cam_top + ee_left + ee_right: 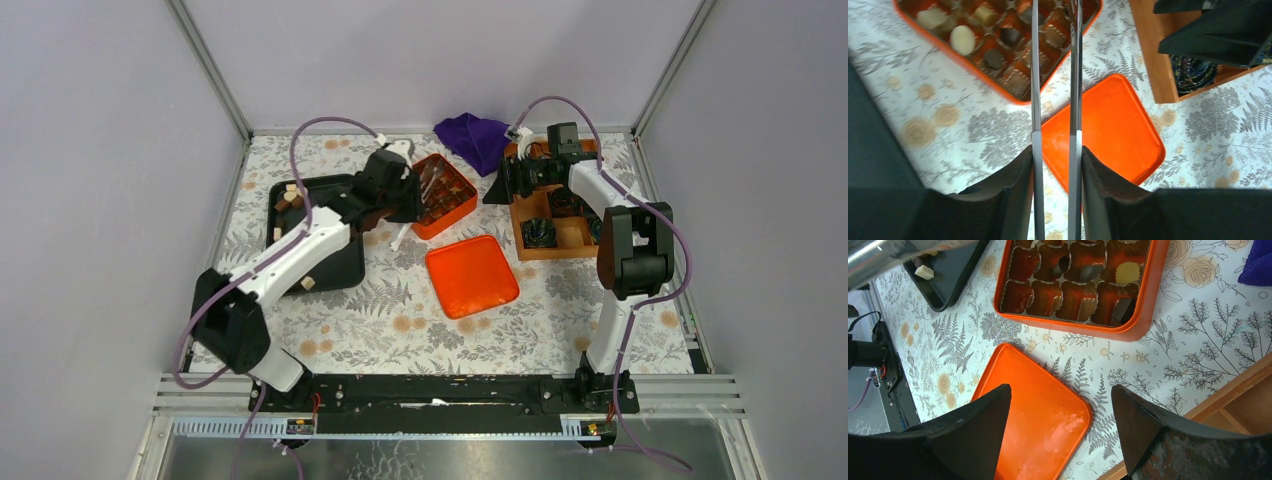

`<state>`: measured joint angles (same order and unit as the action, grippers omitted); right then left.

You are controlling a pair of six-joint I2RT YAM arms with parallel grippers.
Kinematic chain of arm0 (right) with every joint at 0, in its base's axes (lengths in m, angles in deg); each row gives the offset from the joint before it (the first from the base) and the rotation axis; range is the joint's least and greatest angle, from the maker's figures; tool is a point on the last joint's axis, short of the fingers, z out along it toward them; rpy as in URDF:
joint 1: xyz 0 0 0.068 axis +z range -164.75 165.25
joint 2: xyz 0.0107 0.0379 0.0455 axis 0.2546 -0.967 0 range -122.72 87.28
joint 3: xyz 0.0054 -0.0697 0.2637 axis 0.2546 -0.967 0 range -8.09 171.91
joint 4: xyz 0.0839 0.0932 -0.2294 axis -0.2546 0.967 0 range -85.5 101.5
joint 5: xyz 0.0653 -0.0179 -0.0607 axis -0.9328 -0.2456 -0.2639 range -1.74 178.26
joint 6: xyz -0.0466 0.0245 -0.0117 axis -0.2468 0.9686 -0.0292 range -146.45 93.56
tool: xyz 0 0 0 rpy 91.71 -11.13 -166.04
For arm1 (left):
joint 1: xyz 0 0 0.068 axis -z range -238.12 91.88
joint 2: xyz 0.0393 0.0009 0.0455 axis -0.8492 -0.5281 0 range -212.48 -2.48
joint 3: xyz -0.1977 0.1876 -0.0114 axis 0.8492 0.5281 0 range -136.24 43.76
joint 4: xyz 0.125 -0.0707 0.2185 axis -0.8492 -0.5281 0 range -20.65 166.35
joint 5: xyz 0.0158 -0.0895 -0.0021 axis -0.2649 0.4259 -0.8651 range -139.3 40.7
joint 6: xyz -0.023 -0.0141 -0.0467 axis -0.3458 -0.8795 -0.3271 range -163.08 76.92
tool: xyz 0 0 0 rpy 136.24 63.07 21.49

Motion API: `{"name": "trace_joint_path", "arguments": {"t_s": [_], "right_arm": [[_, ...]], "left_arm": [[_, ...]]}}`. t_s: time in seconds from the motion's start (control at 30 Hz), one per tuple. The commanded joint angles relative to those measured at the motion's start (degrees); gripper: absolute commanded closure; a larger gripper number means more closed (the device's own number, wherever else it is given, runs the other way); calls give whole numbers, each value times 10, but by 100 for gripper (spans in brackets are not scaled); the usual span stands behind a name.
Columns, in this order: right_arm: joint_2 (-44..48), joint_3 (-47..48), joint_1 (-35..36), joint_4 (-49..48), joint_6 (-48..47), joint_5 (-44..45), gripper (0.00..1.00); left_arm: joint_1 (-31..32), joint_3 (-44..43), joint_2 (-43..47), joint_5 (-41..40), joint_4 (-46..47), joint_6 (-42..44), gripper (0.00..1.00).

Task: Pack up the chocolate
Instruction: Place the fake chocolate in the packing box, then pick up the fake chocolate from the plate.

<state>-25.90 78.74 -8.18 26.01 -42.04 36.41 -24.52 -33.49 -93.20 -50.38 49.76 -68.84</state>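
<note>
The left fingers (1015, 192) are clamped on a pair of long metal tongs (1034, 100). The tong tips reach over the open orange tin (1068, 326) near the middle of the worktop's far edge. The tips run out of the wrist view, so it cannot be told whether a piece sits between them.

Loose chocolate (290, 195) lies on the black tray (345, 265) by the left edge. Dark, brown and cream-white pieces (962, 39) sit in some of the tin's cups, and other cups look empty. The orange lid (471, 275) lies flat mid-worktop, just nearer than the tin.

Toward the right edge, the right fingers (973, 430) hang wide apart and empty above the wooden tray (572, 232) of dark crinkled wrappers (541, 233).

Filling the tin appears to be the step in hand. The next move likely calls for centring the tong tips over an empty cup, or fetching another piece from the black tray with a light squeeze.
</note>
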Motion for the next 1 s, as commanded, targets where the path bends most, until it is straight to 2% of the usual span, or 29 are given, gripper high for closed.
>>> {"name": "trace_joint_path", "arguments": {"t_s": [0.0, 0.2, 0.4, 0.57, 0.73, 0.97], "right_arm": [[27, 7, -3, -12, 4, -24, 19], [26, 6, -3, -16, 8, -27, 19], [25, 5, -3, -21, 14, -32, 19], [25, 4, -3, -23, 17, -34, 19], [27, 2, -3, -23, 18, -33, 19], [27, 1, -3, -24, 16, -32, 19]], "left_arm": [[-34, 59, 75, -49, 13, -1, 59], [-132, 157, 178, -47, -17, -10, 59], [-260, 191, 217, -16, -85, 16, 58], [-333, 173, 191, 27, -123, 55, 58], [-395, 134, 109, 70, -171, 86, 58], [-438, 86, 41, 90, -178, 107, 58]]}}
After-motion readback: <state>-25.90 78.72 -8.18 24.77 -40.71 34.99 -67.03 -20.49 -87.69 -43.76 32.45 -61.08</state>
